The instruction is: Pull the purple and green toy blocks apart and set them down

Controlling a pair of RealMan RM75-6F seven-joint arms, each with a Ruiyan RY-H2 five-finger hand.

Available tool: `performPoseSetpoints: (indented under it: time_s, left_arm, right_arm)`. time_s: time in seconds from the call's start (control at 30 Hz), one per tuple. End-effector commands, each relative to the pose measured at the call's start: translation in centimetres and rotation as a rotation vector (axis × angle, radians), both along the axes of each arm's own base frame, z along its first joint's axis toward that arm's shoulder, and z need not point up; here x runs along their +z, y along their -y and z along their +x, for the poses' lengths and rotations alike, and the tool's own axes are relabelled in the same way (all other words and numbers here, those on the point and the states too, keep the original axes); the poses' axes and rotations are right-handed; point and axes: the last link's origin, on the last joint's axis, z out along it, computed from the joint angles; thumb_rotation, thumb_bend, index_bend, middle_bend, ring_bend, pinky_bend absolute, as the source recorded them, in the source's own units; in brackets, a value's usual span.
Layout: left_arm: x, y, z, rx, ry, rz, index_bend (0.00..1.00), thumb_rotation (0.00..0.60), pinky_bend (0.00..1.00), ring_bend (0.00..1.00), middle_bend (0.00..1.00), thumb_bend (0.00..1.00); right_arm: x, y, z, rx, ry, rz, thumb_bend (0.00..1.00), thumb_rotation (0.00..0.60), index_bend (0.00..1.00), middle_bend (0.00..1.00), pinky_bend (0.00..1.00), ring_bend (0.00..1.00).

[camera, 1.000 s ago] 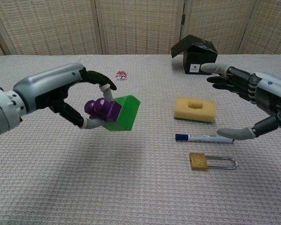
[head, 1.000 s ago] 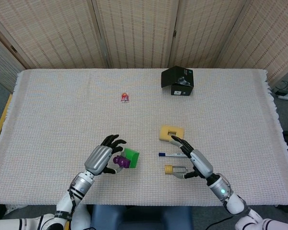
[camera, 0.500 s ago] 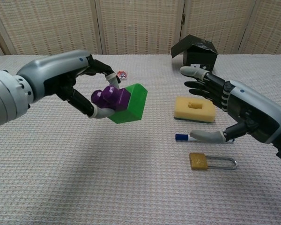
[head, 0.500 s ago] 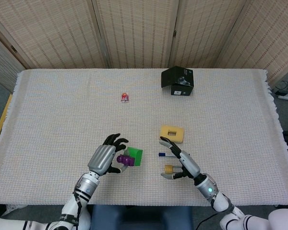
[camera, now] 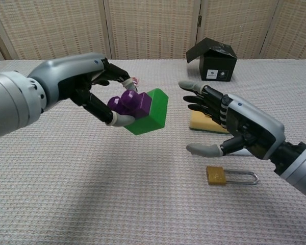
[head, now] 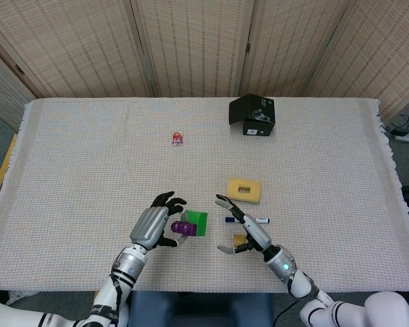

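the desk (head: pixel 88 170) was covered edge to edge with a pale woven cloth (camera: pixel 66 194); folding screens of woven panels (head: pixel 191 48) closed off the room behind it. the left hand (head: pixel 152 227) grasped the purple block (camera: pixel 129 103), which was joined to the green block (camera: pixel 152 112), both lifted clear of the cloth near the front edge. the right hand (camera: pixel 234 127) was released, fingers spread, holding nothing, just beside the green block and facing it. under that hand lay a yellow sponge (head: pixel 245 190), a marker (head: pixel 258 220) and a brass padlock (camera: pixel 217 175). a black box (head: pixel 253 114) stood at the far side, a small toy (head: pixel 178 138) well apart from it.
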Motion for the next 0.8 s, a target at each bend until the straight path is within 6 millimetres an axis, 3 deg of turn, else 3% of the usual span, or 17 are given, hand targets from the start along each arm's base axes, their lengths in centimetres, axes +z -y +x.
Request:
performPoseSetpoints:
  time_s: [0.03,0.4,0.8]
  left_arm:
    - [-0.1,-0.3,0.3,0.012,0.014,-0.001,0.84,0.6,0.0,0.04,0.26,0.34]
    - [-0.4,-0.1,0.7,0.005,0.023,0.003,0.84,0.6,0.0,0.05,0.27,0.34]
    - [-0.8,0.5,0.9,0.0,0.034,0.008,0.84,0.6,0.0,0.05,0.28,0.34]
  right_arm:
    - [-0.8,0.0,0.6,-0.005,0.014,0.023,0.25,0.6,0.0,0.0,0.0,0.0]
    - [-1.5,0.7,2.0,-0.026,0.091,0.024,0.25,0.6,0.0,0.0,0.0,0.0]
    - [-2.3,0.1,3.7,-0.04,0.168,0.025,0.25,0.6,0.0,0.0,0.0,0.0]
